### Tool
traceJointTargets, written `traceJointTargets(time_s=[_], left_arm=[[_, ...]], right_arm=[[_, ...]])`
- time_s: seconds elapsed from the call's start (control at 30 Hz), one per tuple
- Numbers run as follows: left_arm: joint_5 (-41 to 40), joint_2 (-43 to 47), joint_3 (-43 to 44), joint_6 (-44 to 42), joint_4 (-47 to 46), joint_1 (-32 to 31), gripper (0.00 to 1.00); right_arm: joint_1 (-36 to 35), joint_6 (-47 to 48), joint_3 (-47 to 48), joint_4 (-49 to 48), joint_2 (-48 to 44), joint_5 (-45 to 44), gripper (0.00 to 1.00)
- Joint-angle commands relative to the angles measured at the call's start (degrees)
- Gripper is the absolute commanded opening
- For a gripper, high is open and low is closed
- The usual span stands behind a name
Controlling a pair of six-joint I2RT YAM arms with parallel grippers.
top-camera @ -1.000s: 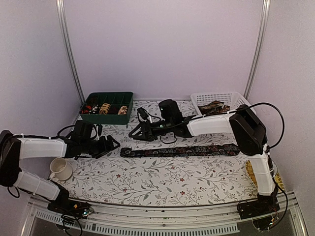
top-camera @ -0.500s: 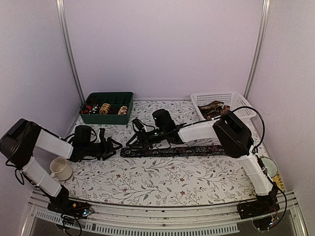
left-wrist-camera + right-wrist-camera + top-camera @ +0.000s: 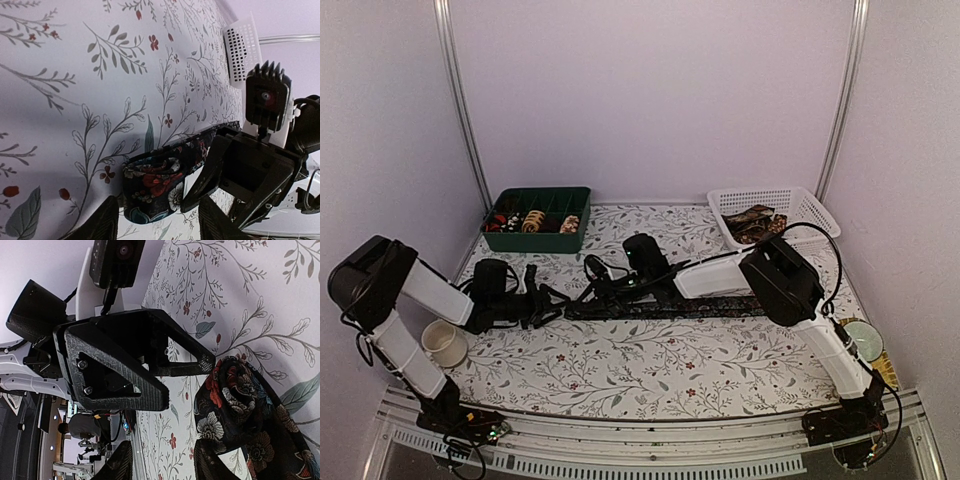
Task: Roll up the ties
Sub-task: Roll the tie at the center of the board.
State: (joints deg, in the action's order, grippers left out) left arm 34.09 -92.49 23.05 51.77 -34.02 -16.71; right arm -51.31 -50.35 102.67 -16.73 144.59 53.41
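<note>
A dark floral tie [image 3: 690, 306] lies flat across the middle of the table, its left end curled into a small roll [image 3: 155, 182]. My left gripper [image 3: 552, 300] is open just left of that roll, which sits between and ahead of its fingertips in the left wrist view [image 3: 157, 225]. My right gripper [image 3: 592, 282] is open and reaches in from the right. One of its fingers [image 3: 200, 187] rests against the roll. In the right wrist view the gripper [image 3: 162, 467] faces the left gripper, with the roll [image 3: 240, 410] beside one finger.
A dark green compartment tray [image 3: 575, 200] at the back left holds coiled ties [image 3: 532, 220]. A white mesh basket [image 3: 810, 205] at the back right holds more ties [image 3: 755, 220]. A white cup [image 3: 445, 345] stands at the near left, a small round object [image 3: 865, 335] at the near right.
My right gripper has moved left and down to the tie's left end. My left gripper has shifted right to meet it, its upper arm raised. The tie's end now shows a curl.
</note>
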Motion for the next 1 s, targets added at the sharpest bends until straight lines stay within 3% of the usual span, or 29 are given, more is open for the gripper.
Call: traceJointTargets(time_s=[0.0, 0.97], left_arm=[[1.11, -1.69, -1.49, 0.89, -3.38, 0.61, 0.54], [6.38, -12.32, -1.67, 3.52, -15.40, -0.27, 0.49]], right_arm=[[-0.06, -0.28, 1.48, -1.63, 4.91, 0.43, 0.42], [2.47, -2.63, 2.00, 0.33, 8.85, 0.01, 0.40]])
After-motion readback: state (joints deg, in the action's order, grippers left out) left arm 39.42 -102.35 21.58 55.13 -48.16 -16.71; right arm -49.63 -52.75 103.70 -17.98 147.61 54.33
